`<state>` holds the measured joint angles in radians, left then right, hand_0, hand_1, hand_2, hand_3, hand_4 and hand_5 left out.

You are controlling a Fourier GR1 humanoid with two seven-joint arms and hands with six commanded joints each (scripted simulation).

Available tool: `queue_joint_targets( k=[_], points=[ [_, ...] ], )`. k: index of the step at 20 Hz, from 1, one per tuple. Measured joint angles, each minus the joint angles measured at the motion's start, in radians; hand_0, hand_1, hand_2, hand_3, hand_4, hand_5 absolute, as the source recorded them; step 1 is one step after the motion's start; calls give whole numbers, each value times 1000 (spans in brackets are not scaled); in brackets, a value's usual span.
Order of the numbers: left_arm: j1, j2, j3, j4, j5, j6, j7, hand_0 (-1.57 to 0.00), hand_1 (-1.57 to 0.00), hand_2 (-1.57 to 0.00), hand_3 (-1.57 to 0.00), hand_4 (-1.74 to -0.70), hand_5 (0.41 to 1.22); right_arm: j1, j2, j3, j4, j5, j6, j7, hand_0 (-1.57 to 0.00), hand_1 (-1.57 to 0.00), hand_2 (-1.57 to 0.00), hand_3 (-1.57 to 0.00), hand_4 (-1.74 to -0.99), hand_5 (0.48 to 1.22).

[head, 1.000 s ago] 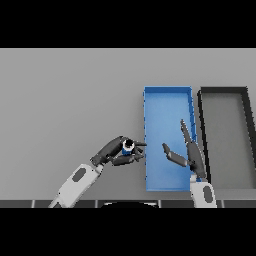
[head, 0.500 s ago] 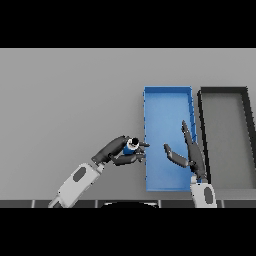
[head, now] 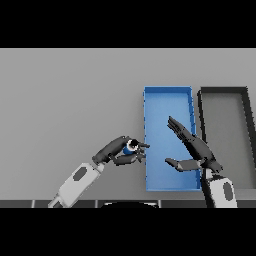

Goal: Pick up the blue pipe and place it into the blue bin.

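My left hand (head: 119, 151) is curled round the small blue pipe (head: 131, 147), whose round open end faces up between the fingers and thumb. The hand hovers just left of the blue bin (head: 168, 95), its fingertips reaching the bin's left wall. The bin is a long blue tray lying lengthwise at centre right. Over the near part of the bin my right hand (head: 196, 149) is held with straight fingers spread and the thumb out to the left, holding nothing.
A dark grey bin (head: 223, 92) of the same shape lies right beside the blue one, on its right. The grey table (head: 65, 100) stretches wide to the left and the far side.
My left hand has carried the blue pipe slightly right and up, from beside the bin toward its left wall. The right hand has stayed over the bin.
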<state>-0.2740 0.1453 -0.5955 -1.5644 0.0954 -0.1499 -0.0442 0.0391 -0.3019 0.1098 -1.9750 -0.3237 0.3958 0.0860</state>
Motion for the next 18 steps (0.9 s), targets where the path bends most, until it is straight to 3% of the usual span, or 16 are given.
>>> queue_joint_targets(
  k=[5,9,12,18],
  points=[
    [-8,15,7,-5,2,-15,0,-1571,-1571,-1571,-1484,-1741,1221,-168,-45,83,-41,-66,45,164,1,1,1,1,-1311,517],
    [-9,7,4,-1,2,-23,4,-1571,-1571,-1571,-1488,-1741,1221,-266,-25,151,-8,-26,93,199,1,1,1,1,-1253,529],
    [-5,15,10,-13,22,-46,-25,-1571,-1571,-1571,-1525,-1741,1221,-346,24,199,34,-4,92,249,1,1,1,1,-1230,532],
    [-3,25,3,-9,-9,-49,-17,-1571,-1571,-1571,-1535,-1737,1221,-463,102,237,141,12,122,260,1,-12,-29,-2,-1222,506]
  ],
)
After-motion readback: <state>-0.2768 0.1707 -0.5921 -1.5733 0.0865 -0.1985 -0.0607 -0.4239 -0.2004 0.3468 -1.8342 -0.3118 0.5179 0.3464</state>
